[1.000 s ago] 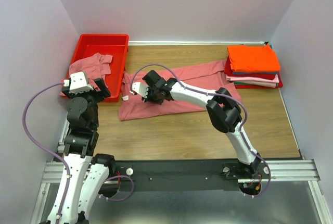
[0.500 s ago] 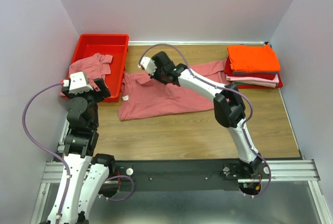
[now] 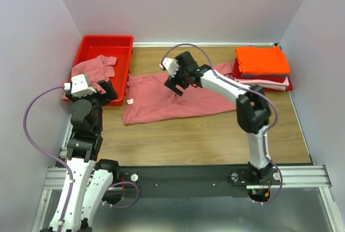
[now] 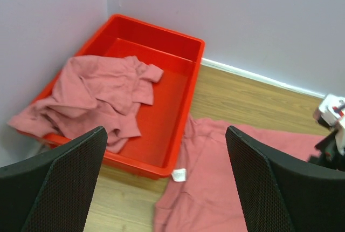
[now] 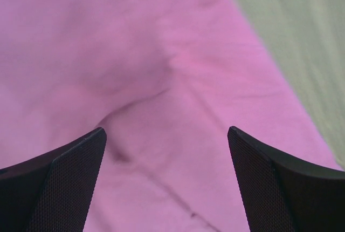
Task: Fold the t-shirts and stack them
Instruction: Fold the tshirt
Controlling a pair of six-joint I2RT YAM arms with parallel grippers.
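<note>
Top external view: right claw (image 3: 175, 85), released, hovers over the spread shirt (image 3: 156, 108), probably to flatten it; left claw (image 3: 107, 90), also released, idles at nine o'clock.

Pale lilac walls (image 3: 188, 5) enclose a wood-grain table (image 3: 178, 140) on three sides.

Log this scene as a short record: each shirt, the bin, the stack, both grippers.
spread shirt: rose-pink, wrinkled, laid out on the table, white tag at the end nearest the bin
crumpled shirt: rose-pink, in the red bin, draped over its rim
stack: folded shirts at the table's back right, orange one on top
left gripper: open, empty, near the bin
right gripper: open, empty, above the spread shirt
</note>
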